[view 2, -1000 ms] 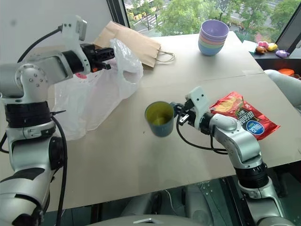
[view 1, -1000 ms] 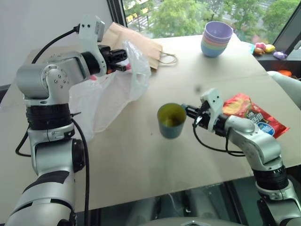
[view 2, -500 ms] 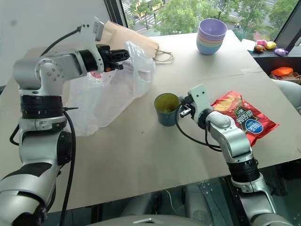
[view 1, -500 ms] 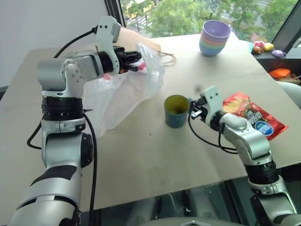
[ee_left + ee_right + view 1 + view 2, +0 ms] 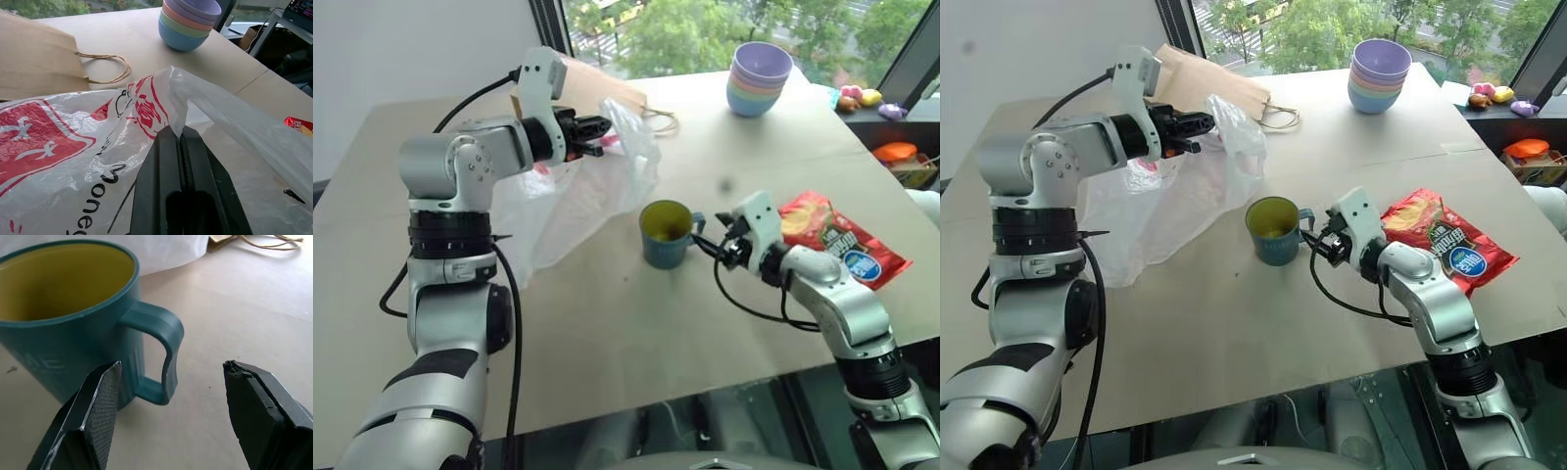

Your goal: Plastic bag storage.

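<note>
Now my right hand (image 5: 168, 416) just let go of mug (image 5: 1273, 230); fingers spread either side of its handle, mug upright on worktop (image 5: 1234, 343). My left hand (image 5: 181, 134) clenched on plastic bag (image 5: 73, 147), lifted. Mug set for stuffing bag, I reckon.

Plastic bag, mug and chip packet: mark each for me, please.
plastic bag (image 5: 1170, 201): right eye view, on its crumpled body below the raised handle.
mug (image 5: 1273, 237): right eye view, on its teal outer wall.
chip packet (image 5: 1440, 240): right eye view, middle of the red front.

Teal mug (image 5: 1274, 231) upright; chip packet (image 5: 1445, 242), possibly unopened, near it.
</note>
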Motion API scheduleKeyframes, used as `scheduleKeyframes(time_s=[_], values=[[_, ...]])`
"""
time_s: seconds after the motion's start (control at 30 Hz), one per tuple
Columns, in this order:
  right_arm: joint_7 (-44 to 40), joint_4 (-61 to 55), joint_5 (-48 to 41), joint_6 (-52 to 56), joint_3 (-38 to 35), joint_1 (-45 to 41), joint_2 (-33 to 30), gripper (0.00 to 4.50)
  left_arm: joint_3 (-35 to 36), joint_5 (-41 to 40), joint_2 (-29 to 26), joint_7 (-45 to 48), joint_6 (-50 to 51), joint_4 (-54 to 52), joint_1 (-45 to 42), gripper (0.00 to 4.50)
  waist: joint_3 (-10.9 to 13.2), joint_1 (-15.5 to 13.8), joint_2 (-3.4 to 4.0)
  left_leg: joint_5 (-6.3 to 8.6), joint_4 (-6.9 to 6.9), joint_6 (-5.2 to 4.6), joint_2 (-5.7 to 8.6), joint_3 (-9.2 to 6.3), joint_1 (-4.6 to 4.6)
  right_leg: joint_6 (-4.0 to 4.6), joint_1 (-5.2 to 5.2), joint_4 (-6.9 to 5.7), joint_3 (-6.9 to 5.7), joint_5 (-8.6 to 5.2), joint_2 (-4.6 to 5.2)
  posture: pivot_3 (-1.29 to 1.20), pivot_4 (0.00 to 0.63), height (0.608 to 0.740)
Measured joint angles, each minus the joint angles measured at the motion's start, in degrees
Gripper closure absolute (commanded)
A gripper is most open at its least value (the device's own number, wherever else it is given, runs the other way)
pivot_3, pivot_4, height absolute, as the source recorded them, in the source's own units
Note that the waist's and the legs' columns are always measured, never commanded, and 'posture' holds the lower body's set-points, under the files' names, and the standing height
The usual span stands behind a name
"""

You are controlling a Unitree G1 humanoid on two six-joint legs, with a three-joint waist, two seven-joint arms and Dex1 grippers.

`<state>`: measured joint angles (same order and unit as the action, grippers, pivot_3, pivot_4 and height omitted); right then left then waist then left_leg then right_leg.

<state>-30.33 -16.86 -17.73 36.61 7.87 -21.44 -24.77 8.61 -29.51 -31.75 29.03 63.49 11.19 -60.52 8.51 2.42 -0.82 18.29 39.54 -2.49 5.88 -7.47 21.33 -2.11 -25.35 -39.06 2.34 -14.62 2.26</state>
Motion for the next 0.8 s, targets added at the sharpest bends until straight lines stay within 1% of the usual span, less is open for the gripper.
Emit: scheduleKeyframes(time_s=[0.2,0.3,0.33,0.4,0.43,0.53,0.67,0.8], values=[[-5.4,3.3,0.4,-5.6,0.2,-2.0,-0.1,1.15,0.3,-0.5,0.7,-0.5,1.1,-1.7,0.6,4.5,0.0,0.1,0.0,0.0,0.01,0.0,0.0,0.02,0.0,0.0,0.0,-0.01,0.0,0.0,0.0,0.0,0.15,0.74],[-15.1,9.5,0.1,-11.4,2.2,-4.8,-2.1,1.15,0.4,-1.0,0.9,-0.6,1.8,-1.7,0.8,4.5,0.0,0.0,0.0,0.0,0.07,0.0,0.0,0.02,0.01,0.0,0.01,-0.01,-0.01,0.0,0.0,0.0,0.15,0.74],[-15.3,9.7,0.1,-11.6,2.2,-4.9,-2.2,1.15,0.4,-1.1,0.9,-0.6,1.8,-1.7,0.8,4.5,0.0,0.0,0.0,0.0,0.07,0.0,0.0,0.02,0.0,0.0,0.01,-0.01,-0.01,0.0,0.0,0.0,0.15,0.74],[-20.2,13.6,-0.1,-14.4,2.6,-6.6,-3.6,1.15,0.5,-1.2,1.0,-0.6,2.1,-1.9,0.8,4.5,0.0,0.0,0.0,0.0,0.08,0.0,0.0,0.02,0.03,0.01,0.01,0.0,-0.01,0.01,0.0,0.0,0.15,0.74],[-23.6,14.9,-0.5,-14.8,2.6,-7.3,-5.8,1.15,0.5,-1.3,1.1,-0.7,2.5,-2.9,0.9,4.5,0.0,0.0,0.0,0.0,0.21,0.0,0.0,-0.04,0.15,0.02,-0.02,0.02,0.0,0.01,0.01,0.0,0.15,0.74],[-27.8,15.2,-1.7,-14.6,2.3,-7.9,-8.2,1.15,1.6,-1.7,1.0,-1.1,3.1,-4.2,1.2,4.5,0.0,0.0,0.0,0.0,0.63,0.0,-0.02,-0.19,0.52,0.04,-0.21,-0.03,-0.15,0.03,-0.02,0.0,0.15,0.74],[-28.7,13.5,-2.2,-14.3,2.3,-6.9,-8.2,1.15,2.4,-2.2,0.9,-2.0,4.3,-5.7,2.3,4.5,0.0,0.0,0.0,0.0,0.65,0.0,-0.02,-0.18,0.55,0.08,-0.25,-0.17,-0.13,0.06,-0.01,0.0,0.15,0.74],[-27.7,12.7,-1.9,-14.4,2.6,-5.3,-6.1,1.15,2.9,-2.2,0.8,-2.8,4.8,-6.1,2.5,4.5,0.0,-0.1,0.0,0.0,0.8,0.0,0.0,-0.15,0.53,0.08,-0.27,-0.51,-0.09,0.06,0.01,0.0,0.15,0.74]])
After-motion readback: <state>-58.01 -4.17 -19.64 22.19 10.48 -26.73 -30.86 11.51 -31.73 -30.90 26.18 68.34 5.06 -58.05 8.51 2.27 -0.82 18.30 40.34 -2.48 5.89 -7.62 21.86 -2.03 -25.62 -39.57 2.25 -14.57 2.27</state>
